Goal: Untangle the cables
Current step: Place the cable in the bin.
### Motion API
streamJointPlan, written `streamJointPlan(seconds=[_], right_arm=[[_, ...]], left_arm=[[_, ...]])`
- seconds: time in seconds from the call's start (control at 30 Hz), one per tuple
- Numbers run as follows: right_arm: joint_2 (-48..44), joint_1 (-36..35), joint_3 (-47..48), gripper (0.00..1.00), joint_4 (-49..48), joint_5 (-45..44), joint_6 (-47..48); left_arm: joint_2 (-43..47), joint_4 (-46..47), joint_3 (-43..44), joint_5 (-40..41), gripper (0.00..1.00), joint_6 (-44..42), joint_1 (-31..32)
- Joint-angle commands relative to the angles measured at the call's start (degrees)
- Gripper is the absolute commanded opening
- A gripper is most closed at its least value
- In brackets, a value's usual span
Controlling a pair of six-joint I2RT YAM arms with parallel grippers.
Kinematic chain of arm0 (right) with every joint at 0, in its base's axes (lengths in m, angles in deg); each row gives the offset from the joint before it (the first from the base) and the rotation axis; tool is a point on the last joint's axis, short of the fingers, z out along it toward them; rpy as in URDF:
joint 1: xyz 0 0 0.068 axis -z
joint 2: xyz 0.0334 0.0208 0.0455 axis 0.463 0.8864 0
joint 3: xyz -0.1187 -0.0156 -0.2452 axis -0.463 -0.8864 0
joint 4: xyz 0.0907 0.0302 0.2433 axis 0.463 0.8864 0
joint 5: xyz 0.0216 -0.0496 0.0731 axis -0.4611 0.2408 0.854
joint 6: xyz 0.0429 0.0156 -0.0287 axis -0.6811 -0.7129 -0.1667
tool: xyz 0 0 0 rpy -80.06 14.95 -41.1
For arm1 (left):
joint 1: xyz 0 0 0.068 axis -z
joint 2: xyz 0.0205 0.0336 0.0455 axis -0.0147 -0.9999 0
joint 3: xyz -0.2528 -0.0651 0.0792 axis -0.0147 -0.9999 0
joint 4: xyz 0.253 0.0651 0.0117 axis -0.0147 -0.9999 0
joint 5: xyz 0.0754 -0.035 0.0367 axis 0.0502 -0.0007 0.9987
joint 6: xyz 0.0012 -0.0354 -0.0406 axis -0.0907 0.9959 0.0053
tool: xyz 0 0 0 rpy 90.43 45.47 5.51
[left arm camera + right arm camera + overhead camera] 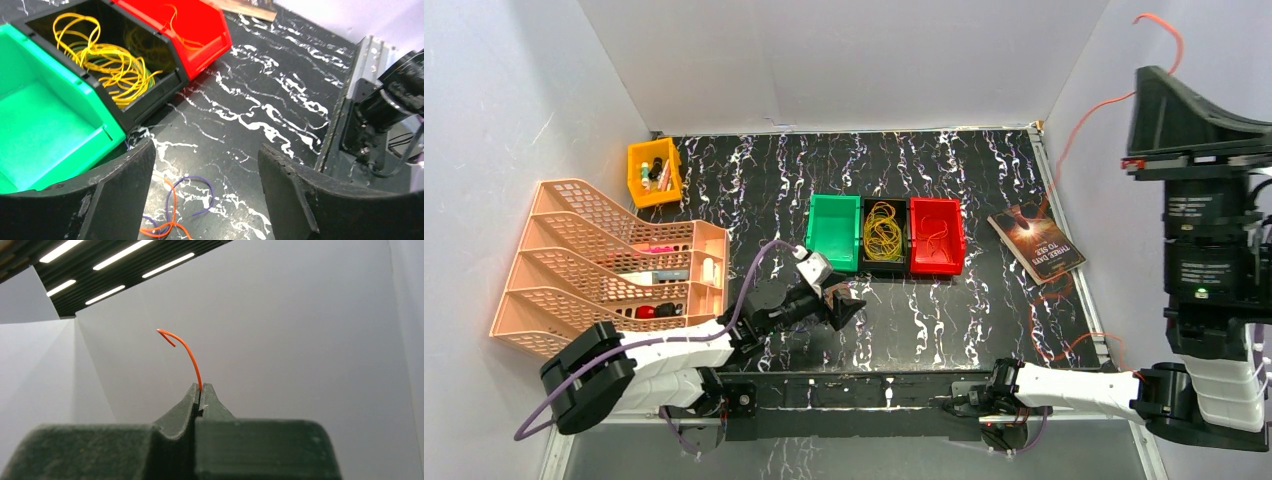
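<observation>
In the left wrist view my left gripper [207, 150] is open well above the table, its two black fingers apart with nothing between them. Below it on the marbled surface lie a loose purple cable [220, 192] and an orange cable [167, 225] crossing each other. A bunch of yellow cables [107, 60] fills the black bin [867, 262], and thin orange cables [934, 240] lie in the red bin [954, 262]. My right gripper [201, 387] is raised high, pointing upward, shut on a thin orange cable [187, 352]. That orange cable [1089, 115] hangs down toward the table's right side.
An empty green bin [816, 245] stands left of the black one. A peach tiered rack [554, 250] and a small orange bin [639, 160] holding items sit at the left. A book [1036, 243] lies at the right. White walls enclose the table.
</observation>
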Motion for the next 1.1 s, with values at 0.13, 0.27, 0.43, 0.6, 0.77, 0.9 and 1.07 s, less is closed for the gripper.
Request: streamJointPlan(seconds=[0.13, 0.27, 0.43, 0.6, 0.77, 0.9, 1.07], right_arm=[[0.0, -0.5, -3.5, 0.00, 3.0, 0.5, -8.2], [-0.4, -0.4, -4.5, 0.00, 3.6, 1.1, -10.4], [-1.5, -0.5, -5.7, 0.00, 4.9, 1.9, -13.8], [-2.7, -0.5, -6.8, 0.00, 5.3, 1.8, -15.3], [-3.8, -0.5, -7.4, 0.00, 5.7, 1.7, -16.0], [-4.6, -0.5, -7.6, 0.00, 6.4, 1.6, -16.8], [-4.7, -0.5, -7.3, 0.00, 7.8, 1.0, -17.8]], left_arm=[[3.8, 1.2, 6.3, -6.8, 0.76, -0.8, -0.2], [-0.4, 6.2, 9.7, -10.8, 0.76, 0.7, -0.2], [-8.5, 14.0, 15.2, -15.2, 0.77, 1.5, -0.2], [-20.0, 20.2, 23.8, -20.7, 0.77, 3.8, 0.0], [-32.1, 26.5, 32.6, -26.3, 0.78, 7.7, 0.8], [-40.8, 29.5, 38.9, -28.9, 0.78, 10.7, 1.9], [-45.5, 32.1, 44.0, -30.7, 0.78, 12.8, 4.4]])
